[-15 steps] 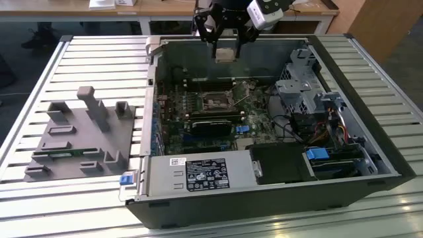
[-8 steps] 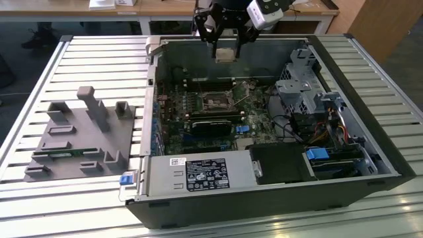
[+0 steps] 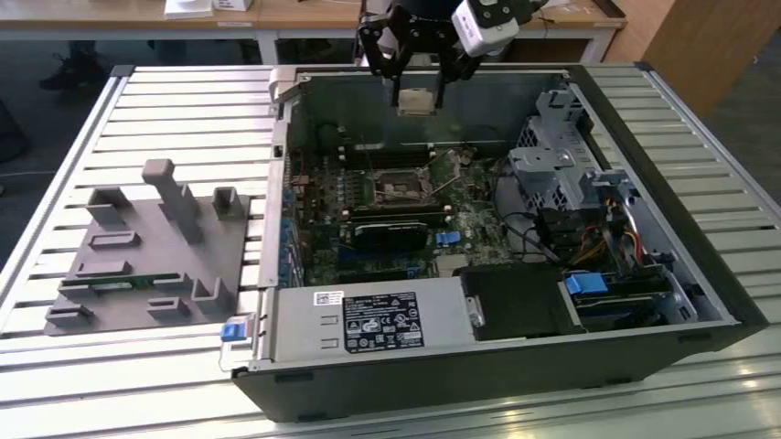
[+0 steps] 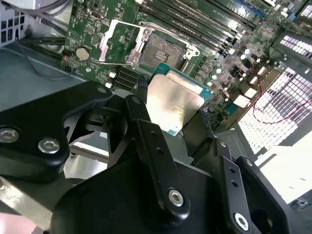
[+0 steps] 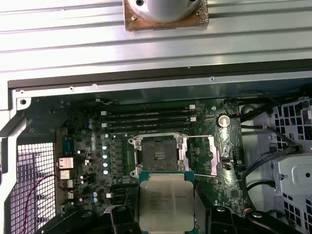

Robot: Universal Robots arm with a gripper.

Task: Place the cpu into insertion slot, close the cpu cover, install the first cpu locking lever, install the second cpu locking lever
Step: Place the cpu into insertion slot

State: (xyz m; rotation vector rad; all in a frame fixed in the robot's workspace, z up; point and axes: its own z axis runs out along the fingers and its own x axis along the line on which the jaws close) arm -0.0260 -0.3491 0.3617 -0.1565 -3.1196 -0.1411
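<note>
The gripper (image 3: 418, 91) pinches the cpu (image 5: 165, 202) by two opposite edges, its fingers pressed in on the chip's sides, and holds it over the open computer case (image 3: 488, 380). The insertion slot (image 5: 158, 156) lies bare well below the gripper, with the cpu cover (image 4: 108, 44) swung open beside the slot. The chip is probably light, thin and stiff, with a smooth metal top and a delicate underside, so a gentle hold on the edges looks right.
</note>
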